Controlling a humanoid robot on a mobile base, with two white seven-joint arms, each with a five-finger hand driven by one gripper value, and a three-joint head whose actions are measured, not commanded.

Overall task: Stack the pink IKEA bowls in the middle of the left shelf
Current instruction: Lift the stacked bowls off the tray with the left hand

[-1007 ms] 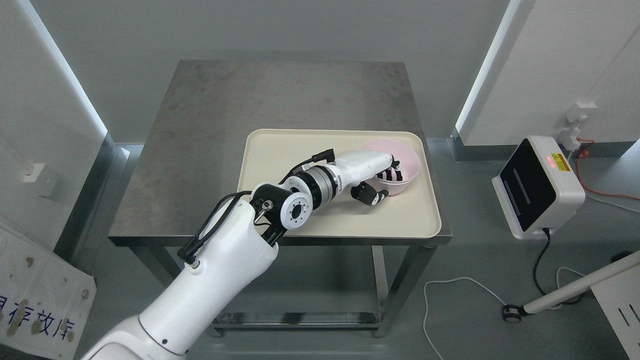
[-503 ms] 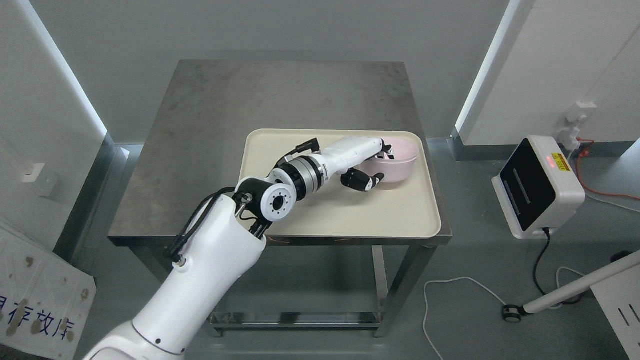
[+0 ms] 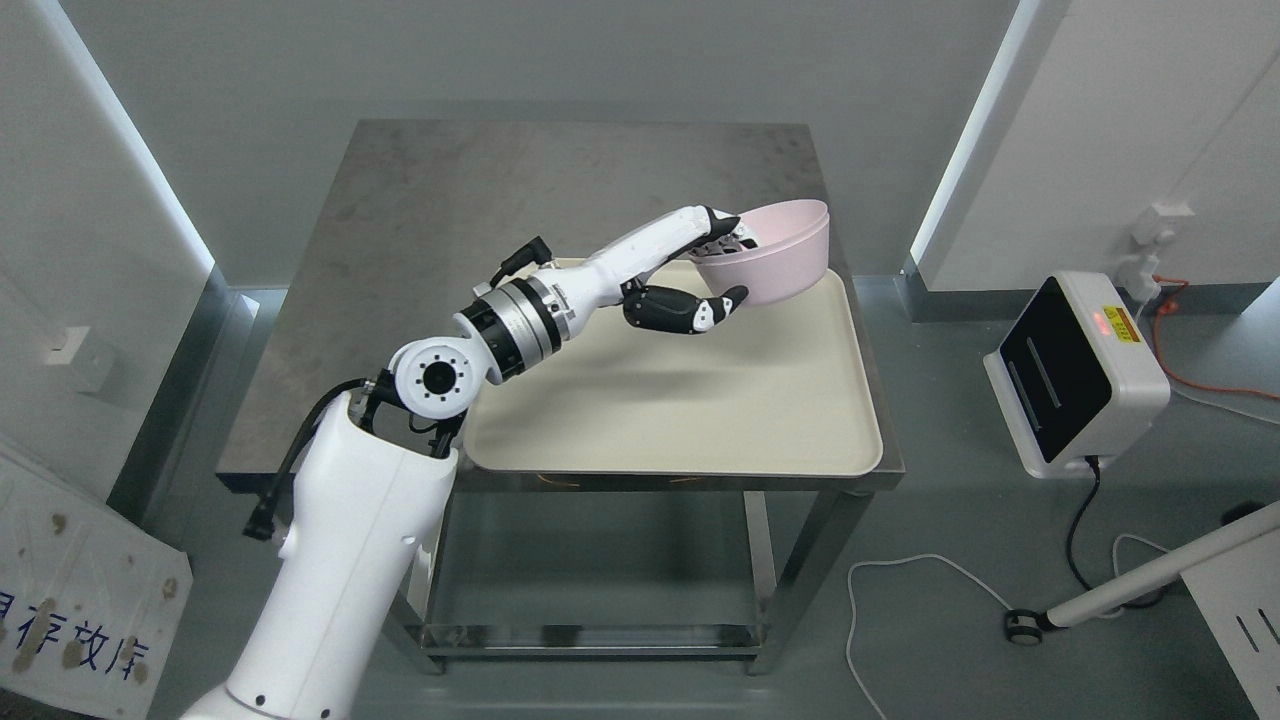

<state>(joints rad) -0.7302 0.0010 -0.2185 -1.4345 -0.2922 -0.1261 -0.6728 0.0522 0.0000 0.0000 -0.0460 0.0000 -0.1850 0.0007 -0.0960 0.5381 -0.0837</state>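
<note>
A pink bowl (image 3: 775, 250) hangs tilted in the air above the far right corner of the cream tray (image 3: 700, 400). My left hand (image 3: 722, 268) is shut on its near rim, fingers inside the bowl and the thumb under its outer wall. The left arm reaches up from the lower left across the tray. The right arm does not show.
The tray lies on the right front part of a steel table (image 3: 450, 200). A white device with a black face (image 3: 1075, 370) stands on the floor to the right, with cables (image 3: 930, 580) and a wheeled white bar (image 3: 1130, 580) near it. White panels flank both sides.
The left hand has lifted the pink bowl off the tray, up and slightly toward the back. The arm has swung upward and to the left.
</note>
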